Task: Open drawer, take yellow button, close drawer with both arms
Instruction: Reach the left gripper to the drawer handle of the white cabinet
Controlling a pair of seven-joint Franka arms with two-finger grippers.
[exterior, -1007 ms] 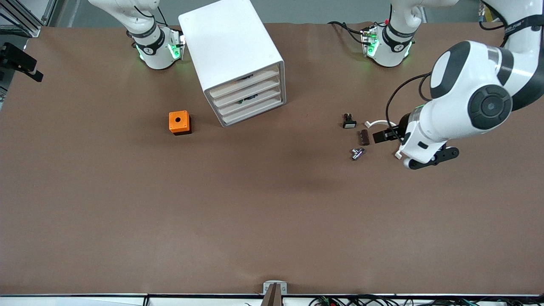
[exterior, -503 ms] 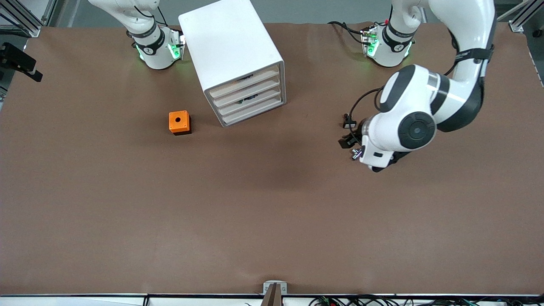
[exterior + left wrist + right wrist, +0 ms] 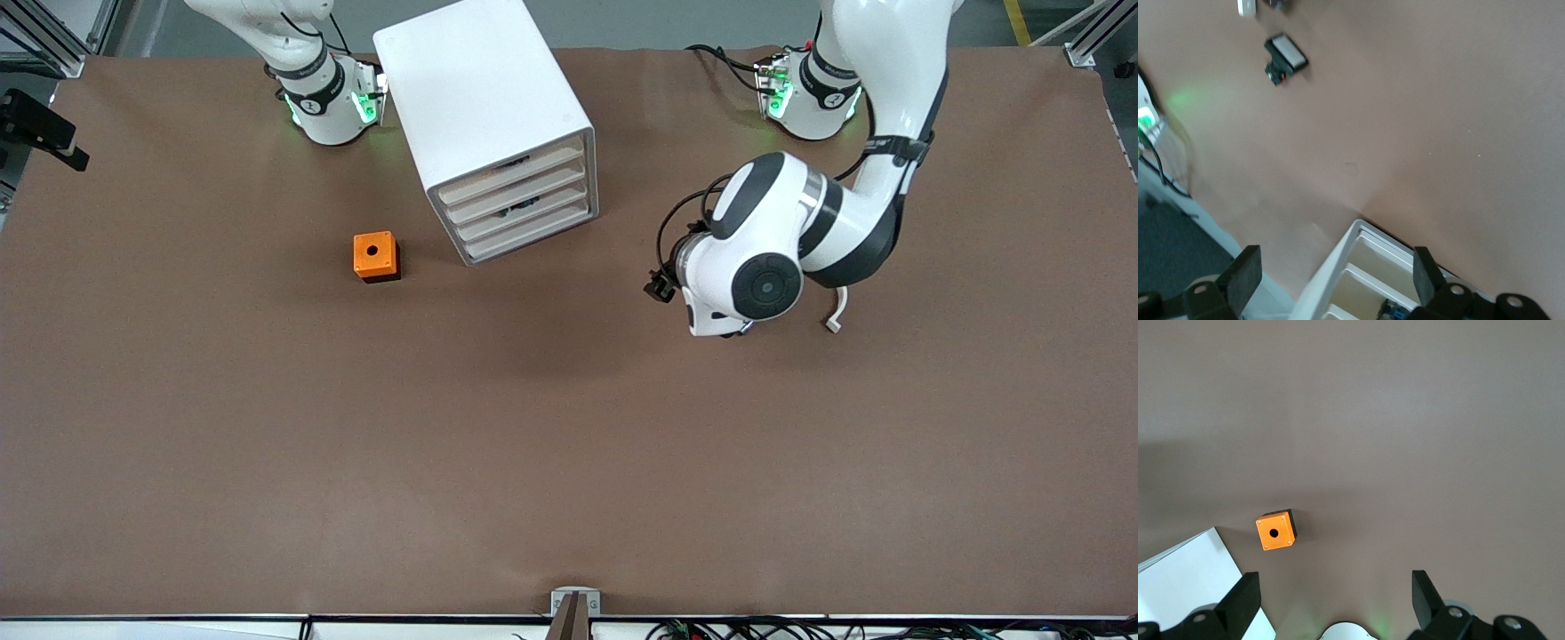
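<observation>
The white cabinet (image 3: 484,98) stands near the right arm's base, its three drawer fronts facing the camera at an angle. The top drawer (image 3: 511,177) looks pushed in. The button is hidden. My left gripper (image 3: 660,290) hangs over the table between the cabinet and the left arm's end. It is open and empty, and the left wrist view frames the cabinet's drawer fronts (image 3: 1368,280) between its fingers (image 3: 1245,277). My right gripper (image 3: 1335,593) is open and empty, high over the table near its own base.
An orange cube with a hole (image 3: 376,256) sits beside the cabinet, toward the right arm's end. A small black white-faced part (image 3: 1286,59) lies on the table. A white clip (image 3: 835,316) lies beside the left arm.
The left arm has swung from over the small parts toward the cabinet, and now covers them in the front view. The right arm's base has not moved.
</observation>
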